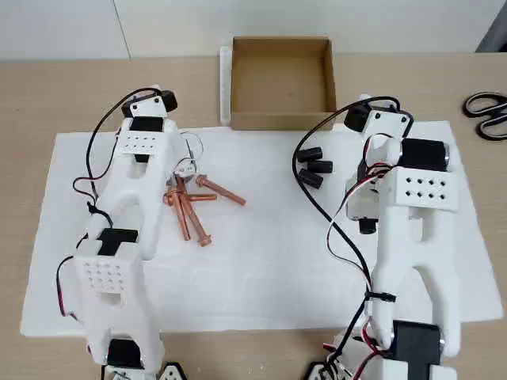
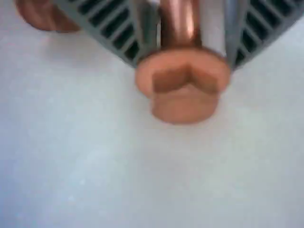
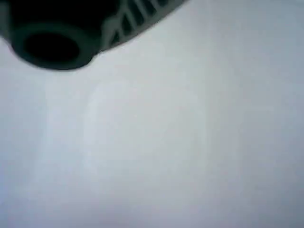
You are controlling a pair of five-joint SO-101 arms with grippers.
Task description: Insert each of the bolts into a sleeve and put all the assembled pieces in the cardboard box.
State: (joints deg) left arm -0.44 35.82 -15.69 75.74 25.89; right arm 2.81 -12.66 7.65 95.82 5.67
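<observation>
Holding one bolt in the left pincer: ribbed fingers are clamped narrow on the shank from both sides. The hex flange head sticks out past the fingertips, pointing at the wrist camera. The bolt hangs just above the white mat, and I can't tell whether it touches.

Loose bolts, several copper ones, lie fanned on the mat just beside that pincer, some crossing each other. One more bolt head sits just off to the side of the gripped one, behind a finger.

Right pincer has a black sleeve. One ribbed finger lies against its side, and the open bore faces the wrist camera. The other finger is hidden, so I read this as a narrow grip on the sleeve. The sleeve sits low over the mat, with nothing else close by.

Three spare sleeves lie in a loose cluster on the mat near the right pincer, on its side toward the left pincer. They are well apart from the bolts.

Cardboard box is open-topped and sits on the worktop at the mat's far edge, beyond both pincers and roughly between them, touching neither.

Scissors are on the worktop, well outboard of the right pincer.
</observation>
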